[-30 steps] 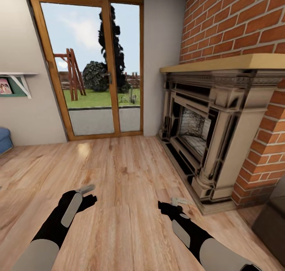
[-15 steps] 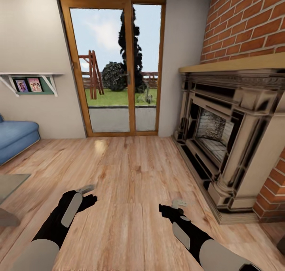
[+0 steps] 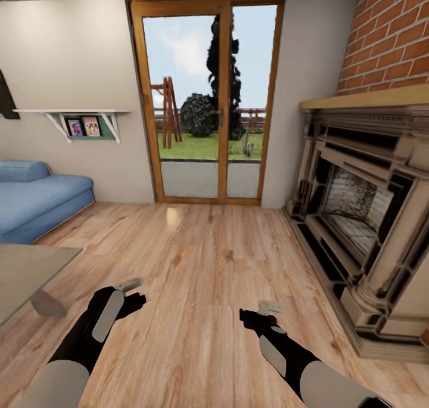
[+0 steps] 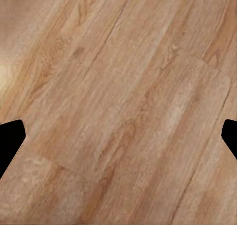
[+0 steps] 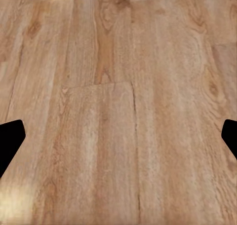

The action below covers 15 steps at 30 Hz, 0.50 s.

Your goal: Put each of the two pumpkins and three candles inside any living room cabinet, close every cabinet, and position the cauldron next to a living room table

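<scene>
A corner of the grey-green glass table (image 3: 27,269) juts in at the left edge of the head view, on a blocky grey support. My left gripper (image 3: 132,289) hangs over bare wood floor just right of that corner. My right gripper (image 3: 268,308) hovers over the floor further right. In the left wrist view the left gripper (image 4: 118,138) is open, its dark fingertips (image 4: 10,141) wide apart with only floorboards between them. The right gripper (image 5: 118,138) stands open over floorboards too. The pumpkins, candles, cabinet and cauldron are out of view.
A blue sofa (image 3: 36,199) stands at the far left under a wall shelf (image 3: 77,124) with photos. Glass patio doors (image 3: 211,104) fill the back wall. A stone-coloured fireplace (image 3: 369,211) with brick above runs along the right. Wood floor (image 3: 202,259) stretches ahead.
The camera has swung left: the fireplace slid toward the right edge, and the sofa, shelf and table corner came into view. Both arms hold the same pose.
</scene>
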### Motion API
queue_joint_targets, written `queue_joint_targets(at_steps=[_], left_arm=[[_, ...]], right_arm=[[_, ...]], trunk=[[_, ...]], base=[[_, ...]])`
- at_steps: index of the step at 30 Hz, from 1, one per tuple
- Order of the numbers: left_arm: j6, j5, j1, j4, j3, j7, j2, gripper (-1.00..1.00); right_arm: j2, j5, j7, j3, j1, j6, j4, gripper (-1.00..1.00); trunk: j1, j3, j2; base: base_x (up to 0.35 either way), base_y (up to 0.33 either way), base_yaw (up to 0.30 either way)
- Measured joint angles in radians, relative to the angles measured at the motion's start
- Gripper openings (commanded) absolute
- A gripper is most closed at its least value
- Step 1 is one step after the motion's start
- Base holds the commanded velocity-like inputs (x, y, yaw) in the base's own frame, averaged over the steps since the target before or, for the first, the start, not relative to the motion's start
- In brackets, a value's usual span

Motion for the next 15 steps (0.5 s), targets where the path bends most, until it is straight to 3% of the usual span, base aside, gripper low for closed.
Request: queue_joint_targets(at_steps=[8, 15], left_arm=[[0.000, 0.000, 0.000, 0.000, 0.000, 0.001, 0.000, 1.00], [0.000, 0.001, 0.000, -0.001, 0.000, 0.002, 0.000, 1.00]], right_arm=[[0.000, 0.000, 0.000, 0.001, 0.000, 0.000, 0.000, 1.00], [0.000, 0.000, 0.000, 0.001, 0.000, 0.000, 0.000, 1.00]], trunk=[[0.000, 0.000, 0.000], [0.000, 0.000, 0.000]], base=[[-0.191, 0.000, 0.275], [-0.054, 0.000, 0.275]])
